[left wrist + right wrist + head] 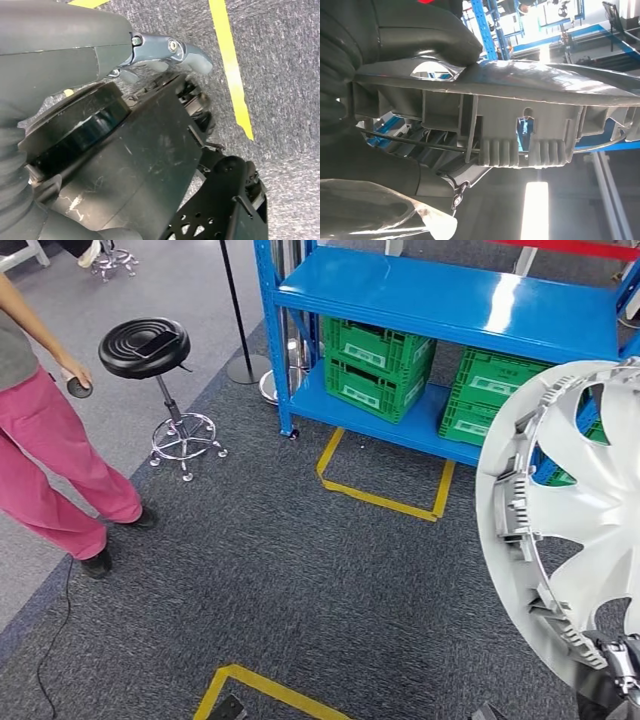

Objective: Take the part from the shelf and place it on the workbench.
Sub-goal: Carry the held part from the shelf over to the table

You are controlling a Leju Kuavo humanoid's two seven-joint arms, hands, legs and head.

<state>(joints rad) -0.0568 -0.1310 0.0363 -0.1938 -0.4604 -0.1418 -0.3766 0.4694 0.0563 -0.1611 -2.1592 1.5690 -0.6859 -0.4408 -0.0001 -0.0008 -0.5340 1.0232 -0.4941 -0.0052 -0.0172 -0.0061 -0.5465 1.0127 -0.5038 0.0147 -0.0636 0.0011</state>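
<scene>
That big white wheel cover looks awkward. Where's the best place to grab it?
Probably by the rim, as the right hand does now at the lower edge of the wheel cover. The ribbed rim gives fingers something to clamp from both faces; the curved spokes look smoother.

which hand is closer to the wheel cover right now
Right. The right hand grips the wheel cover at its lower rim. The left hand hangs low beside the robot's body, over the carpet, away from the cover.
</scene>
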